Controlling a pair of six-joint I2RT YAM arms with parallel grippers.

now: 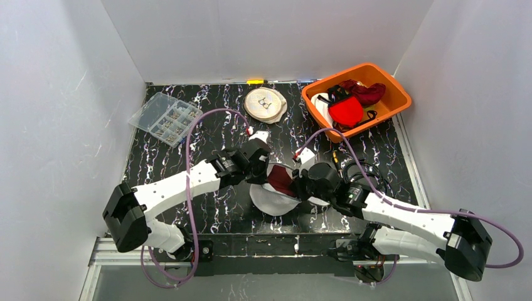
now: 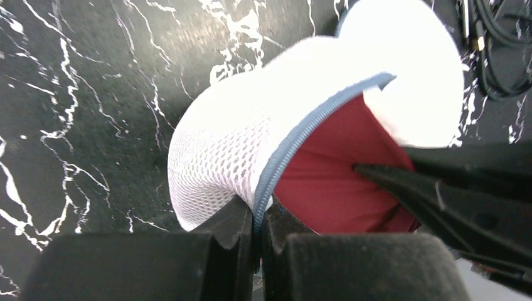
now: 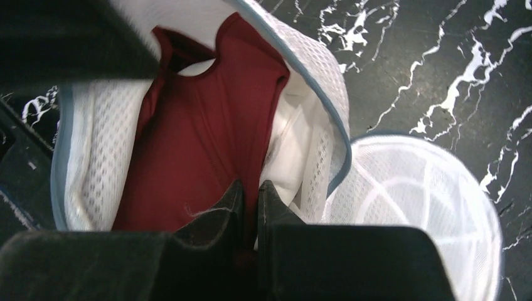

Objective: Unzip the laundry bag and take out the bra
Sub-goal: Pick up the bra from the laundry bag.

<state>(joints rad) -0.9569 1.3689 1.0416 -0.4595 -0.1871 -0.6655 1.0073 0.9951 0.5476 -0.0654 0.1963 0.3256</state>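
Note:
The white mesh laundry bag [image 1: 276,199] lies at the table's front centre, unzipped, with its blue zipper edge [image 2: 301,135] lifted. A dark red bra [image 3: 201,135] shows inside the opening [image 2: 326,175] [image 1: 280,179]. My left gripper [image 2: 258,210] [image 1: 257,164] is shut on the bag's zipper edge and holds it up. From the right, my right gripper [image 3: 250,191] [image 1: 305,182] reaches into the opening, shut on the bra's red fabric. Its dark fingers [image 2: 439,194] show in the left wrist view over the bra.
An orange bin [image 1: 395,103] at the back right holds red and dark garments. An embroidery hoop with cloth [image 1: 266,103] lies at the back centre, a clear parts box [image 1: 164,118] at the back left. Black cables [image 1: 361,169] lie right of the bag. The bag's flat round part [image 3: 426,207] rests on the marble tabletop.

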